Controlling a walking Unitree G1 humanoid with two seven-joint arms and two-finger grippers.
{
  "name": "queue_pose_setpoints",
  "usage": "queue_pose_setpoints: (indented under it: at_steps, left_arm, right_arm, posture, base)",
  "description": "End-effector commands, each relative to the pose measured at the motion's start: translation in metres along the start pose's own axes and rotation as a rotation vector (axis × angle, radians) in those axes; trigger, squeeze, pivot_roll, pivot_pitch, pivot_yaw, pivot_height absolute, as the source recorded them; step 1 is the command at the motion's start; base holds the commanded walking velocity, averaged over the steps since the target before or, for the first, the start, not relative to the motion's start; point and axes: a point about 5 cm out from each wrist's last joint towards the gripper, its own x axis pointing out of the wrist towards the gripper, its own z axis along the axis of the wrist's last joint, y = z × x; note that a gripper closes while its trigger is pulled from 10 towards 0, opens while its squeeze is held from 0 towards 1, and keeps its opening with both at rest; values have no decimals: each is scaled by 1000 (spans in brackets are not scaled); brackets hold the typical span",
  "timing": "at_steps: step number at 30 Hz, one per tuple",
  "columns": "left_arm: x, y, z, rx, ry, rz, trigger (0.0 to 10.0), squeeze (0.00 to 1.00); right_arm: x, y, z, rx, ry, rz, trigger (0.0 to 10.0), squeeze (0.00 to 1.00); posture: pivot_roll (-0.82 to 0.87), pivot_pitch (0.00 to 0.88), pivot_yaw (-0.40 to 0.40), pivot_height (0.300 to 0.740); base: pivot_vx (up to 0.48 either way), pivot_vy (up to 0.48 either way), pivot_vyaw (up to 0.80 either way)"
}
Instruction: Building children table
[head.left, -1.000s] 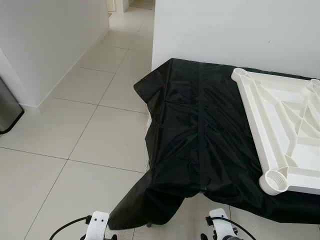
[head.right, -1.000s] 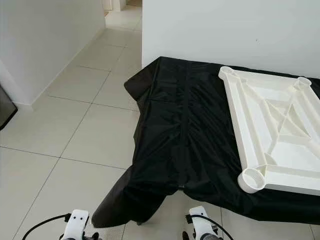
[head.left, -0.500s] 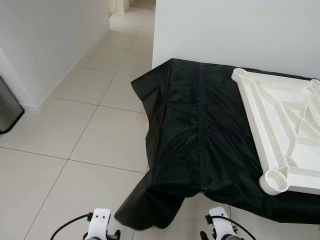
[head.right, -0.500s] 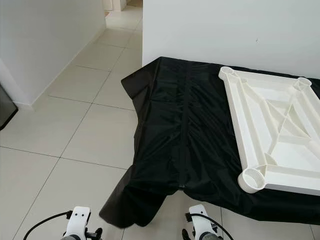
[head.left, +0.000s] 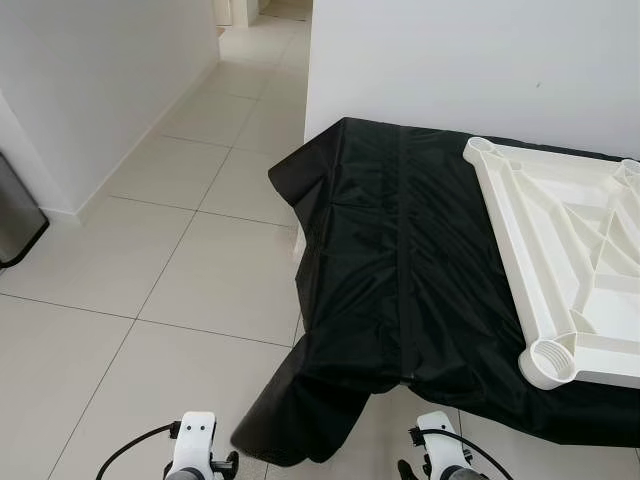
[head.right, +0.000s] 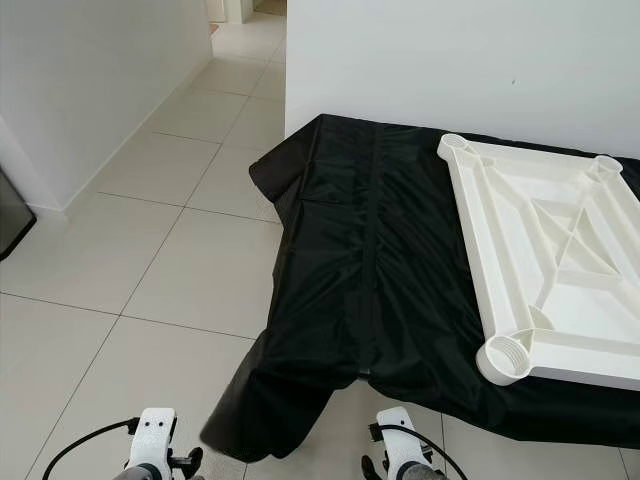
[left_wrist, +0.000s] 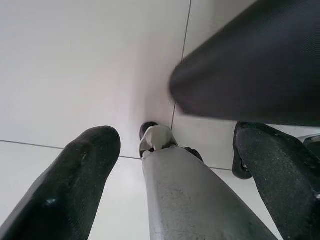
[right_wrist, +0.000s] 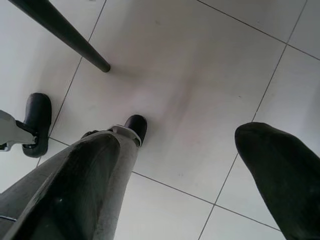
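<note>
Ahead of us, in the left eye view, a white plastic table top (head.left: 575, 265) lies upside down on a bench draped in a black cloth (head.left: 400, 280), set against a white wall (head.left: 470, 60). Its ribbed underside faces up, its long axis runs away from us toward the wall, and a round leg socket (head.left: 549, 362) sits at the near corner. Pale floor tiles (head.left: 150, 250) stretch to our left.

The right eye view shows the same scene, with another socket (head.right: 455, 146) at the far corner by the wall.

In the left wrist view, our left gripper (left_wrist: 175, 170) hangs low over the floor, fingers spread wide and holding nothing, with our own leg between them.

In the right wrist view, our right gripper (right_wrist: 180, 165) is likewise wide and empty above the tiles, near a thin black bench leg (right_wrist: 65, 35).

We are standing still before the bench; doing the task well means squaring up to the table top's near edge so the sockets are within reach.
</note>
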Motion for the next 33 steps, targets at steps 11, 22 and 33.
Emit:
queue_pose_setpoints:
  at_steps: [11, 22, 33]
  left_arm:
    - [-1, -6, -9, -29, 28, -44, 10000, 0]
    - [-2, -6, -11, -39, 34, -48, 10000, 0]
    - [-6, -10, -25, -61, 62, -76, 10000, 0]
  right_arm:
    - [-1, 1, -7, 28, 29, 2, 10000, 0]
    - [-2, 2, -10, 35, 33, 3, 10000, 0]
    - [-6, 4, -20, 66, 33, 4, 10000, 0]
  posture:
    - [14, 0, -48, 740]
    - [7, 0, -42, 740]
    - [-26, 54, -24, 740]
  base:
    - [0, 0, 0]
    - [0, 0, 0]
    - [0, 0, 0]
